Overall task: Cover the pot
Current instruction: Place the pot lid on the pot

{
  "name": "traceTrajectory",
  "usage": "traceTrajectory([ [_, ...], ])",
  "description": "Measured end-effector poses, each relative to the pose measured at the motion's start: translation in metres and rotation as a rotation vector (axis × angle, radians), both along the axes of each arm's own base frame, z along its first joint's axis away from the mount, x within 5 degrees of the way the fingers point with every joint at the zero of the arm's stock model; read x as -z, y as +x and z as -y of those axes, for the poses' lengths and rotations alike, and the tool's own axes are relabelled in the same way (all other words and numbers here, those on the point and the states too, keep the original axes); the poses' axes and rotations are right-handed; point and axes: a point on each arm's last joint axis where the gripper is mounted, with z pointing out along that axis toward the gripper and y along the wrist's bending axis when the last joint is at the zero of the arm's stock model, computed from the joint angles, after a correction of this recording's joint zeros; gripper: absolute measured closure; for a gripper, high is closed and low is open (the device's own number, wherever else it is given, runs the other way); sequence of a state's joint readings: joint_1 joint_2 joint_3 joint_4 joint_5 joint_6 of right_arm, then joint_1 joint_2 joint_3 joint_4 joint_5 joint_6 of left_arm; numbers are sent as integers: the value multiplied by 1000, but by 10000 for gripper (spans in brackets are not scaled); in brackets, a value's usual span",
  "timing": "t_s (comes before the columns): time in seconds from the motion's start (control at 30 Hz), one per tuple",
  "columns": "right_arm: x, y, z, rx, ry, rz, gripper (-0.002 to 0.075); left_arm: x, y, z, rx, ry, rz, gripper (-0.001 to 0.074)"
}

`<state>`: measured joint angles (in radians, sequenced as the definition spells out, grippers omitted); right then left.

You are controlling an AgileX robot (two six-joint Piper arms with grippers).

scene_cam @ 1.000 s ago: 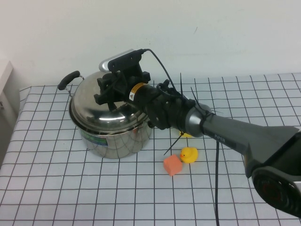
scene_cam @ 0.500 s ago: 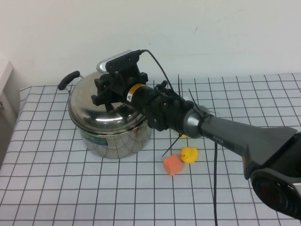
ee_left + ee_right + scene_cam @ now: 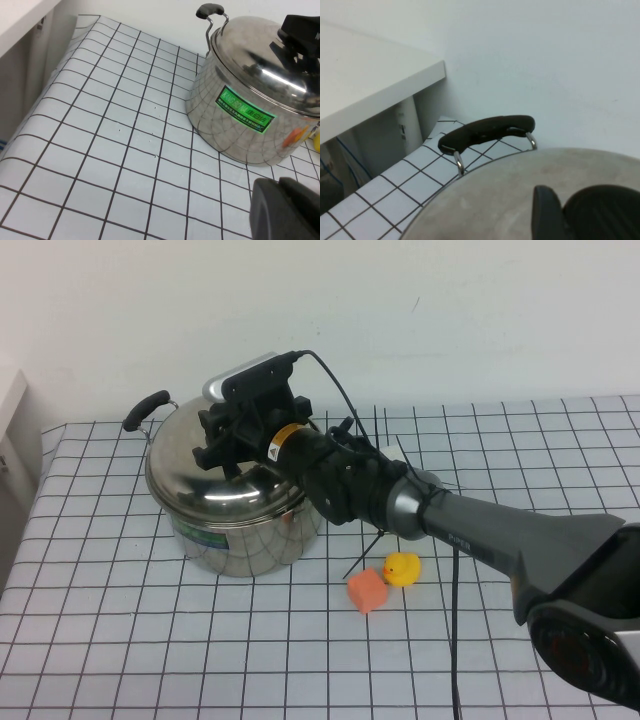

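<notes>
green label [image 3: 245,112] on pot [image 3: 235,125] (lettering unreadable)

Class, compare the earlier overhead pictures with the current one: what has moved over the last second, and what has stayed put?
The right gripper, over the domed steel lid on the shiny steel stockpot, shifted slightly toward the robot's left, and the lid edged with it. The stockpot, yellow rubber duck and orange cube stayed put. The left gripper shows only in its wrist view.

High view: raised, angled down over the desk [image 3: 120,640] toward the far edge. Left wrist view: low, near the left edge. Right wrist view: close above the lid [image 3: 520,200]. All share the pot [image 3: 240,535].
</notes>
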<state>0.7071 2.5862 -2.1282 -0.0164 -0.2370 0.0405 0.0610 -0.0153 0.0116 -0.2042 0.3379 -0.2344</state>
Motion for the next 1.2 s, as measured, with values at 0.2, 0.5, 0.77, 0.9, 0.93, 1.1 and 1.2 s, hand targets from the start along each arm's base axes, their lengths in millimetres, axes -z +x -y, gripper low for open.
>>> traceTrajectory([
  [0.2, 1, 0, 0, 2, -8, -15, 381, 0, 0, 0, 0, 2, 0, 737],
  [0.5, 2, 0, 0, 5, -5, -26, 381, 0, 0, 0, 1, 4, 0, 738],
  [0.77, 2, 1, 1, -1, -34, -2, 381, 0, 0, 0, 1, 4, 0, 738],
  [0.9, 2, 2, 3, 1, -41, 4, 381, 0, 0, 0, 1, 4, 0, 737],
  [0.93, 2, 2, 3, 0, -43, 5, 381, 0, 0, 0, 1, 4, 0, 738],
  [1.1, 2, 3, 4, 3, -43, 2, 381, 0, 0, 0, 1, 4, 0, 738],
  [1.2, 2, 3, 4, 4, -35, 9, 381, 0, 0, 0, 1, 4, 0, 738],
])
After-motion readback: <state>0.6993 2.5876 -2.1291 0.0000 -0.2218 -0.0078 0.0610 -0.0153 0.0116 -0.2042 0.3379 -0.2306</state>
